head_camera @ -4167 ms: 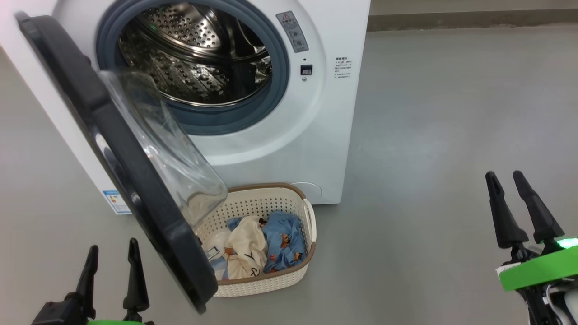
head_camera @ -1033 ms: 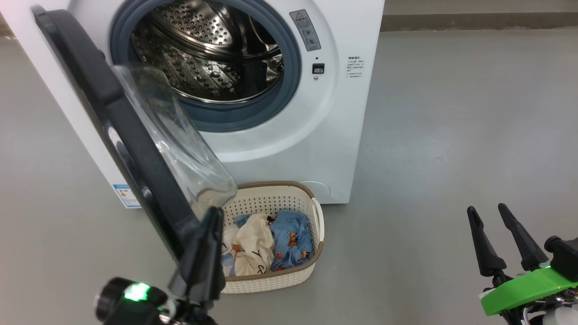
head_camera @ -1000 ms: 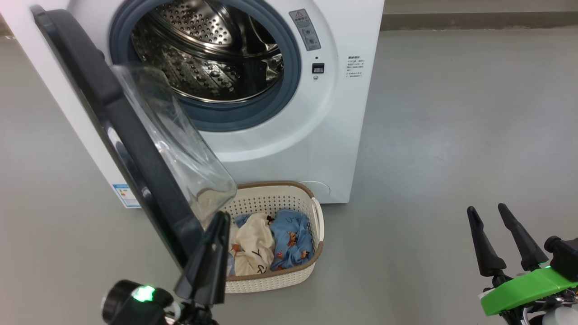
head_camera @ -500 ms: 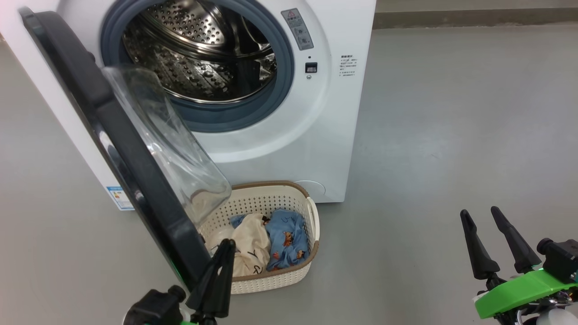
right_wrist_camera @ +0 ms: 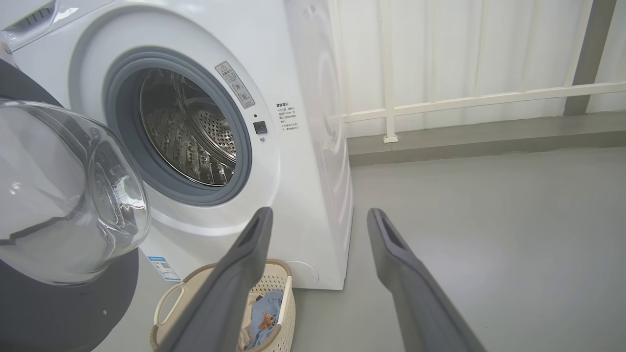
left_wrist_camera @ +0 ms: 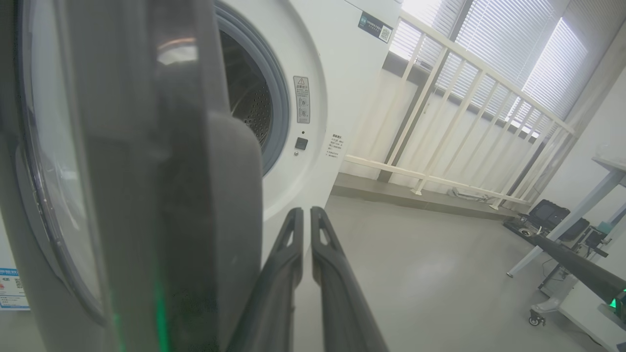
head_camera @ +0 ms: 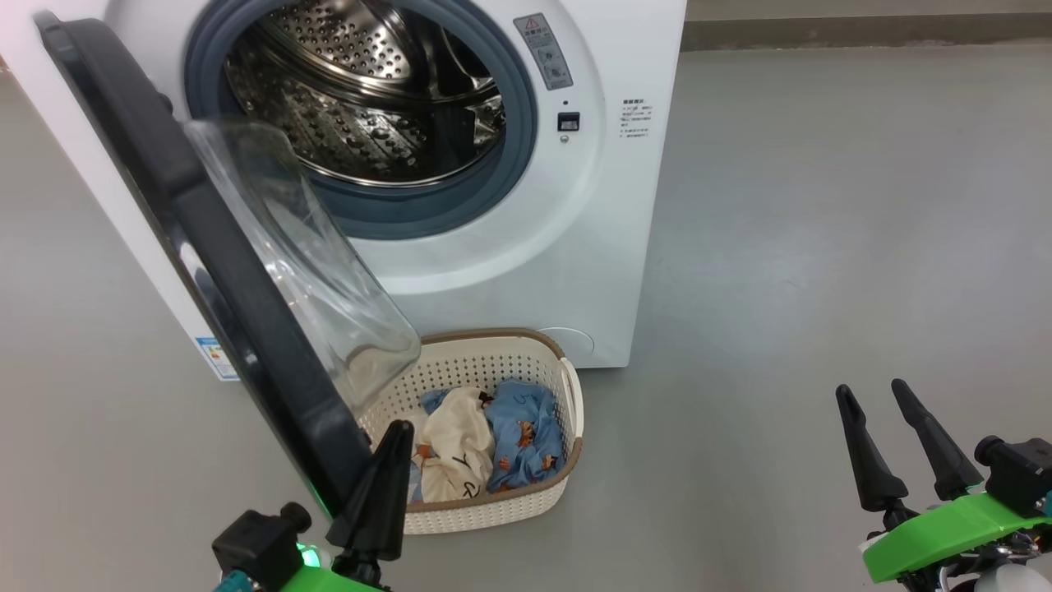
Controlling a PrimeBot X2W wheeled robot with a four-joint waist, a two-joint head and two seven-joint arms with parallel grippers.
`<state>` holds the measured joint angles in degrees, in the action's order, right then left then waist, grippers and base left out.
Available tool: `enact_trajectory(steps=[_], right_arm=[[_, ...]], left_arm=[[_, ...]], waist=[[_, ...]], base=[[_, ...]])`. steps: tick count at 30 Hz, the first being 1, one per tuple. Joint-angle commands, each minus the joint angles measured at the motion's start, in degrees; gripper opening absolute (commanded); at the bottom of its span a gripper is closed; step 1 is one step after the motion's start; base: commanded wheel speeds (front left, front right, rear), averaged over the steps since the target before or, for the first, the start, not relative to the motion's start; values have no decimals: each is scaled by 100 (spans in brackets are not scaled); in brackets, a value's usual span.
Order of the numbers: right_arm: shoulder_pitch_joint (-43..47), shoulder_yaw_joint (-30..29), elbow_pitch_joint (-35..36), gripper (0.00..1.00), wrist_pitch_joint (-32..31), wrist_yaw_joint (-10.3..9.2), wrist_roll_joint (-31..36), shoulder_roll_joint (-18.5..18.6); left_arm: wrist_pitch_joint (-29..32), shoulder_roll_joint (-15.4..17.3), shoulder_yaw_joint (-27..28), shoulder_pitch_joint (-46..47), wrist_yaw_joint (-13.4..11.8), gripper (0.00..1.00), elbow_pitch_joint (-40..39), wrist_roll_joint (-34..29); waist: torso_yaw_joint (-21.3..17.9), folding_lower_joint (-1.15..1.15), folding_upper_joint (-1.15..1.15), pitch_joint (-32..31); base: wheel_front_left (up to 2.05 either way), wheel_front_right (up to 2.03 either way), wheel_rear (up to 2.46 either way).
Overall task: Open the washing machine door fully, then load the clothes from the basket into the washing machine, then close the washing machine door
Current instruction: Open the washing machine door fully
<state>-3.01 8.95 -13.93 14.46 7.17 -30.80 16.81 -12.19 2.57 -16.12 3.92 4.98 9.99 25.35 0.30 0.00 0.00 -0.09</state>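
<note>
Two grippers show low in the head view. The left gripper (head_camera: 396, 436) is closed, its two dark fingers pressed flat together with nothing between them. It points level and forward, just beside the lower end of the washing machine door (head_camera: 205, 271). In the left wrist view the door's black rim lies close along the fingers' left side, though I cannot tell whether they touch. The right gripper (head_camera: 871, 390) hangs well apart to the right over bare floor (head_camera: 822, 205), with its fingers spread wide and empty.

The washing machine (head_camera: 575, 247) stands on the floor toward its far edge, where a low kerb (head_camera: 863, 33) runs beneath a white railing (right_wrist_camera: 464, 101). Its door is swung out on the left-hand side and stands roughly edge-on to the head camera, the bulging glass window (head_camera: 304, 263) facing the opening. The perforated steel drum (head_camera: 370, 107) is in plain sight inside the grey-blue seal (head_camera: 514, 156). A small blue sticker (head_camera: 215, 358) sits low on the machine, left of the door.

The basket (head_camera: 493, 516) rests on the floor at the foot of the machine's front, below the opening. In the head view its left part lies under the glass window, and its near-left corner is just behind the left gripper's tip. The clothes (head_camera: 522, 440) lie inside it: a light blue printed piece to the right, and a cream-white piece (head_camera: 456, 448) with black marks touching it on the left.
</note>
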Motion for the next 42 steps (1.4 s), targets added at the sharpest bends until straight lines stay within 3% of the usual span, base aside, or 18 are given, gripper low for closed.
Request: enact_trajectory(steps=[1,12,26,42], right_arm=[[-167,92,98,100,53,32,-55,126],[-159,123,63,100,54,32,-65,137],[-127,65,56,100,54,32,-45,153],[-249,6,135,100,54,32,1,107]], left_arm=[[-57,32,270,203,-41,0,-54,174],[-125,218,494,91,-135,0,8,237],[-28,565,835,-96,-446,0,-160,261],[122,1255,1468,148,-671,0,1,383]], waist=[[27,0,0,-2],[328,0,0,-17],[829,0,0,-13],[1372,0,0,261]], base=[[0,0,0],[0,0,0],[0,0,0],[0,0,0]])
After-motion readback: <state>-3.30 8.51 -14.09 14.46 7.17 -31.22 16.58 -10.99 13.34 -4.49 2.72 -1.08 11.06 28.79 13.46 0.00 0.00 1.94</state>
